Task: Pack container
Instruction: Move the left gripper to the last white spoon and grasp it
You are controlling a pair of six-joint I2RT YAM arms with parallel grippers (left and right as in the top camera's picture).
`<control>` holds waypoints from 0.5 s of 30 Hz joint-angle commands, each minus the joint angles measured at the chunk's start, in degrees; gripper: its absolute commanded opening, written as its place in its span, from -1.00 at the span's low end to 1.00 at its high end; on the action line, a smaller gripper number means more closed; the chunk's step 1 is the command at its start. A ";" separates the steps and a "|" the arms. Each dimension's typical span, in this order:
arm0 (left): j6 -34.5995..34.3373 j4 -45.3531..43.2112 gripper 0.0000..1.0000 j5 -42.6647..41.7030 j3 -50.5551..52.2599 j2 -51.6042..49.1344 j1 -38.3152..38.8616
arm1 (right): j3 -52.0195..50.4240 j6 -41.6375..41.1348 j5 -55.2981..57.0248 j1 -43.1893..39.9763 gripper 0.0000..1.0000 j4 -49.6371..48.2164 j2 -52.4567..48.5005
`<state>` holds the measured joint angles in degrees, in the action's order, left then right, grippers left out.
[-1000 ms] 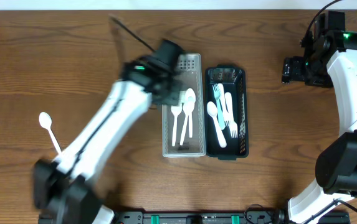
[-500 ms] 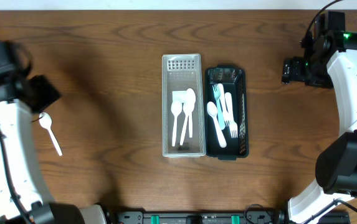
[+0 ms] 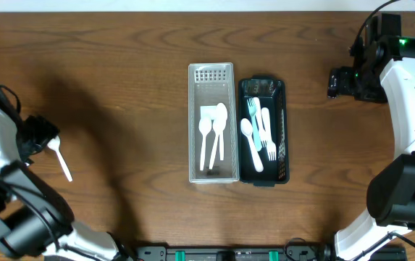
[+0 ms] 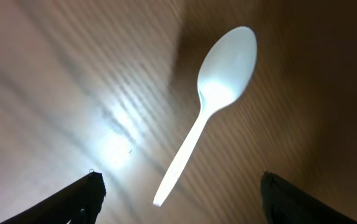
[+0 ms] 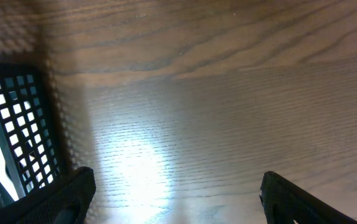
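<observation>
A: Well, left gripper (image 4: 181, 199) spread wide over the spoon (image 4: 214, 99), nine o'clock of the clear bin (image 3: 212, 73).

B: Thin handle flat on the table (image 3: 135, 109): fingers may skid it. Right gripper (image 5: 175, 196), two o'clock, gapes empty.

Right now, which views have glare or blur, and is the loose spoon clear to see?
Left wrist view: a bright glare patch on the wooden table beside the white plastic spoon, whose bowl looks washed out and slightly soft. Right wrist view: similar glare on the wood; the black basket is dim. Overhead view: left arm blurred, without glare, the spoon visible.
</observation>
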<state>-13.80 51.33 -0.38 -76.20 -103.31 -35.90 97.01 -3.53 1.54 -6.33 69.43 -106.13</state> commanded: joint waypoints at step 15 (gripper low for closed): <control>14.45 -3.04 0.60 -6.36 0.35 -13.42 -0.02 | -0.13 0.85 0.61 -0.48 0.76 0.26 -0.50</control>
<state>-3.38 48.27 -4.60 -76.20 -115.11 -35.90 96.99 -3.40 1.54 -6.33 69.63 -106.13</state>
